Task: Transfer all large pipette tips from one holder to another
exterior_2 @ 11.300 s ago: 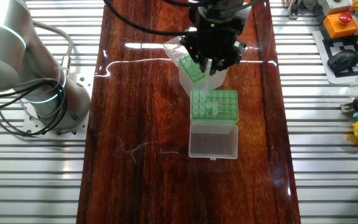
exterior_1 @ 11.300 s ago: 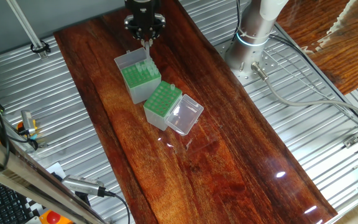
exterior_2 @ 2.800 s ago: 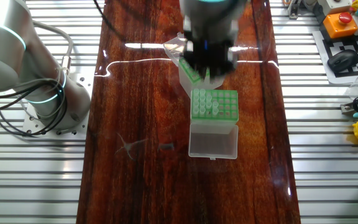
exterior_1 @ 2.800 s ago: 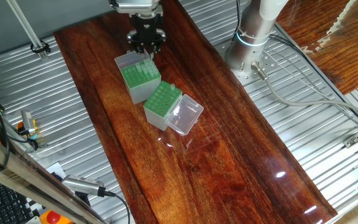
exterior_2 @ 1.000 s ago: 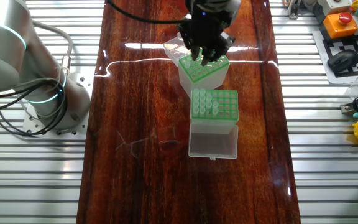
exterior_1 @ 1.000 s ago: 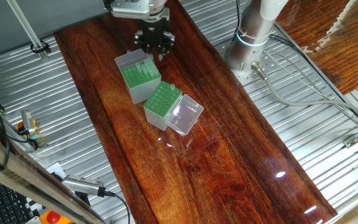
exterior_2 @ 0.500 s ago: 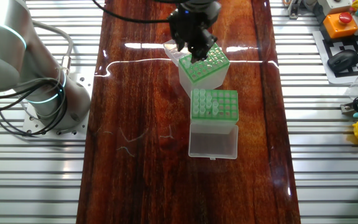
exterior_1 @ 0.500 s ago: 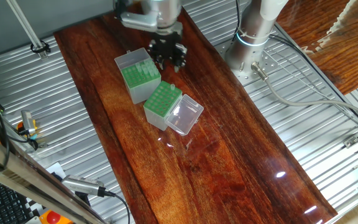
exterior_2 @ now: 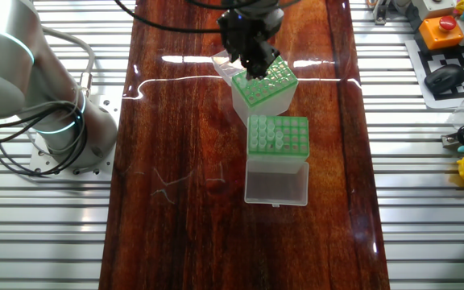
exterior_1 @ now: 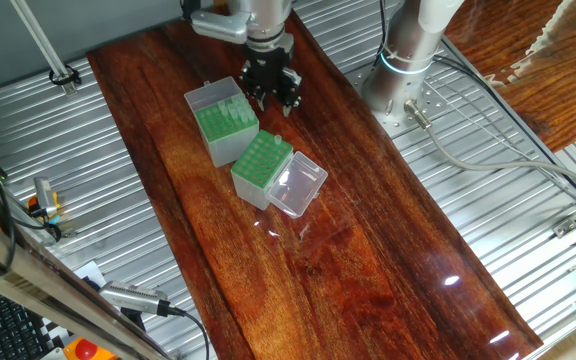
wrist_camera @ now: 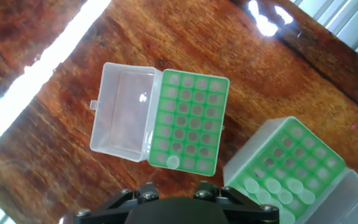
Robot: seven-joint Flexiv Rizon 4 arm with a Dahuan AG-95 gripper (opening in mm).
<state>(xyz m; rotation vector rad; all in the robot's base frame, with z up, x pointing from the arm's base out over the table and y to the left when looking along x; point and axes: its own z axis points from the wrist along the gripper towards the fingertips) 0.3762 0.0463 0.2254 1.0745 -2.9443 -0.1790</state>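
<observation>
hand view, left to right: the clear-lidded box (wrist_camera: 188,121) lies open on the table (wrist_camera: 55,81) with one tip (wrist_camera: 173,162) in its green rack; the grey box (wrist_camera: 291,171) at right holds a row of tips (wrist_camera: 272,186). my gripper (exterior_1: 271,97) hangs beside the grey box; i cannot tell how my jaws stand.

Gripper (exterior_1: 272,90) left its spot over the grey-sided box (exterior_1: 223,122), swung right past that box's far right corner; half a second back it sat slightly nearer and farther right.
</observation>
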